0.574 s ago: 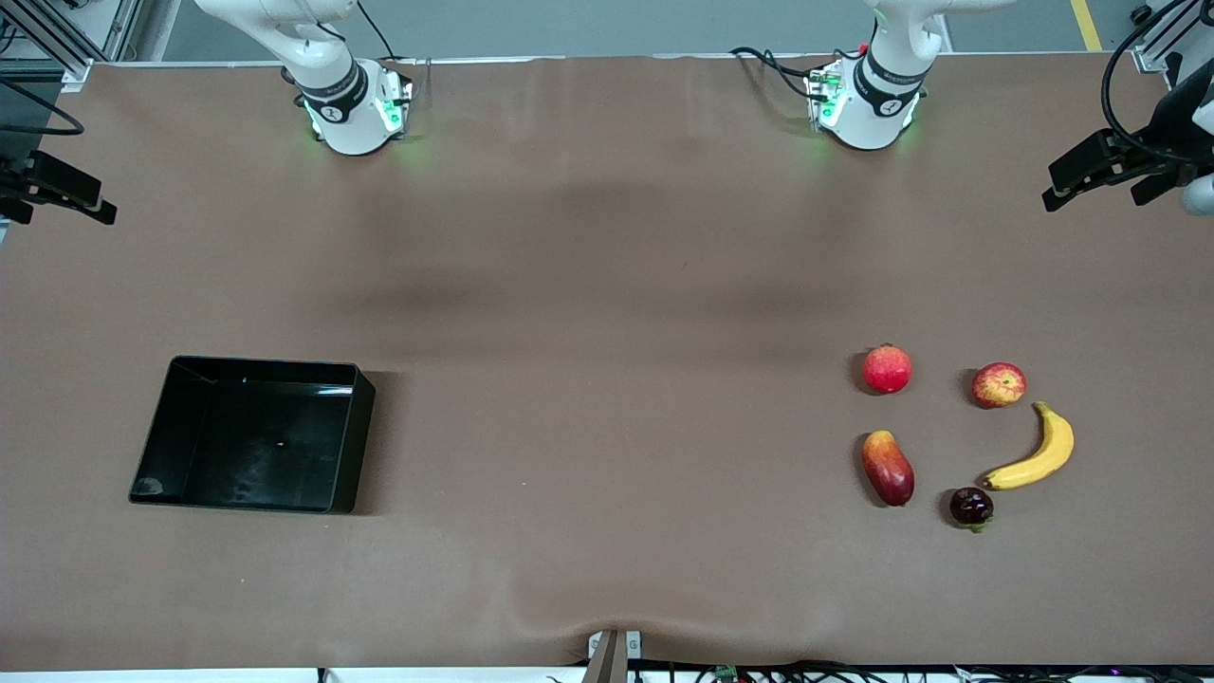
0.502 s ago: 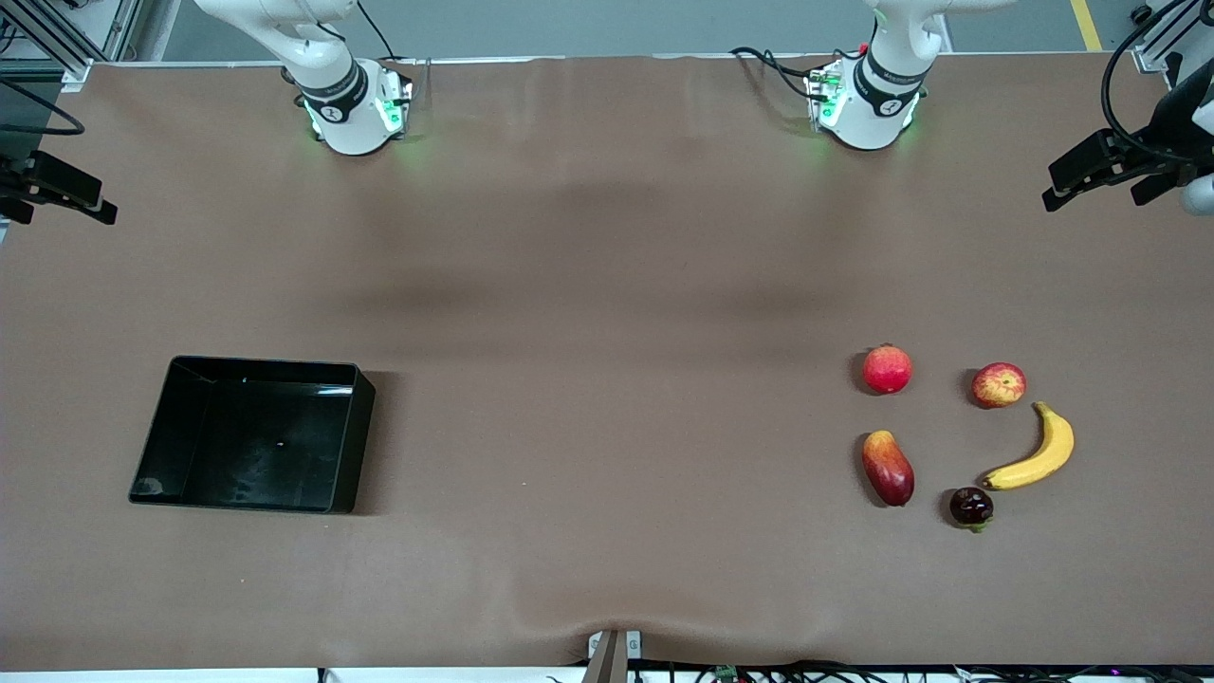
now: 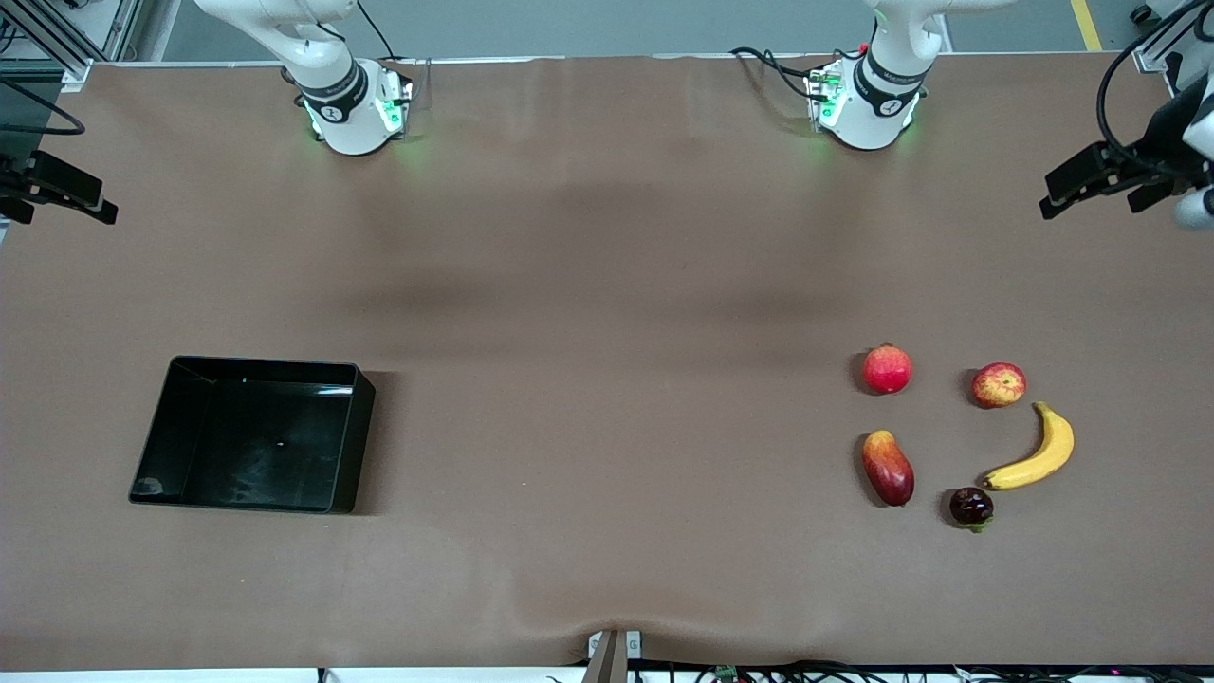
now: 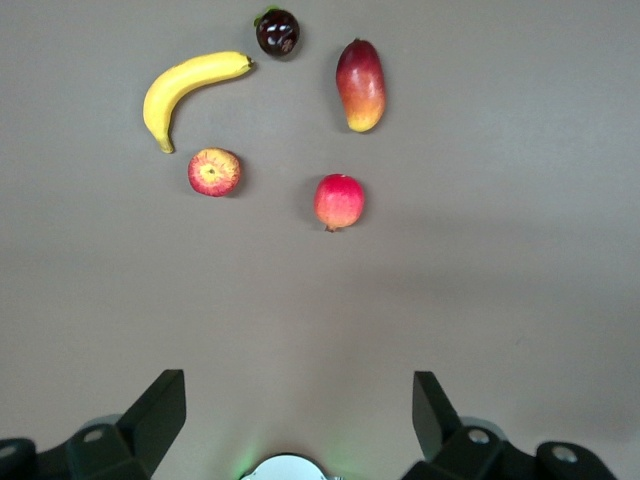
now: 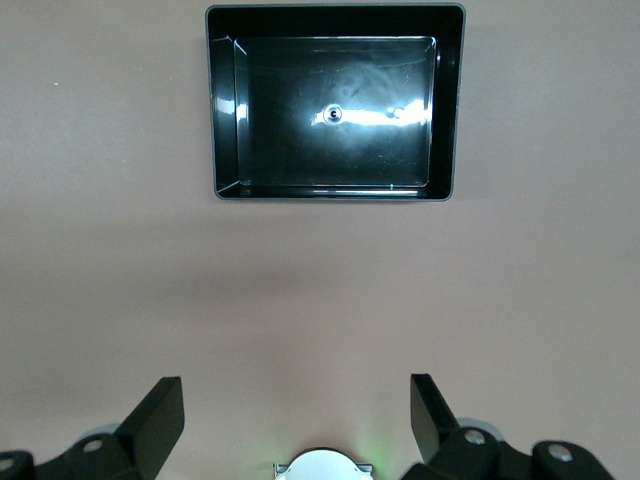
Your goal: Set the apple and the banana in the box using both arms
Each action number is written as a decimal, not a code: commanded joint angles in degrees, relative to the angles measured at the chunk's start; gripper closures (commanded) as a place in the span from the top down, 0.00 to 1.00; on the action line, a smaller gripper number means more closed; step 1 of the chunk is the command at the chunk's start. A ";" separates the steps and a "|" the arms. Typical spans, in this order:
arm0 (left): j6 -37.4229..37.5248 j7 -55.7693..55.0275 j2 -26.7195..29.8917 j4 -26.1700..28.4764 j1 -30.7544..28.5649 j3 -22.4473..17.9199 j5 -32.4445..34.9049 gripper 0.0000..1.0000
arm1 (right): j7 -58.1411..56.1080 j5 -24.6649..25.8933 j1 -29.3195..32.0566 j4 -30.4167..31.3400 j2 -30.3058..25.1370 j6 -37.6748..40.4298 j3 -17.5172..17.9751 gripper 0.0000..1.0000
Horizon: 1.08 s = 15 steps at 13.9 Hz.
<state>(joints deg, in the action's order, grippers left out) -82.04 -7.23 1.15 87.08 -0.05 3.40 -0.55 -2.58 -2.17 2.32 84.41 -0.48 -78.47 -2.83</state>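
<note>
Streaky apple point(image 3: 999, 385) beside curved banana point(image 3: 1036, 460), black box point(image 3: 350, 438) well apart

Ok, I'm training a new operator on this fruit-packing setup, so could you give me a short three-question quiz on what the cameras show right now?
1. True or false: the apple already lies in the box.
2. Which fruit lies nearest the front camera? A) banana B) dark round fruit C) mango
3. In what state are the left tool and the right tool, and does either hold anything?

Key
1. False: the apple sits on the table toward the left arm's end, and the box holds no fruit.
2. B.
3. Both are open and hold nothing.
</note>
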 commanded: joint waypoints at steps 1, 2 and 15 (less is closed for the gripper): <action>-3.37 0.28 -2.90 1.23 -1.69 0.03 1.16 1.00 | 0.74 0.23 0.32 -0.13 -0.49 0.34 0.37 1.00; -6.70 0.28 -3.43 3.77 -2.66 0.03 1.16 1.00 | 0.74 0.23 0.32 -0.13 -0.49 0.34 0.37 1.00; -62.42 17.66 -17.20 35.44 -14.79 0.03 1.86 1.00 | 0.30 -0.55 5.31 -0.22 17.17 -13.80 0.19 1.00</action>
<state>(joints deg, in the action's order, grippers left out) -139.30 7.07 -11.32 123.51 -13.39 3.10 0.48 -2.58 -2.12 4.69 85.44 14.64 -90.91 -3.25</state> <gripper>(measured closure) 0.000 0.000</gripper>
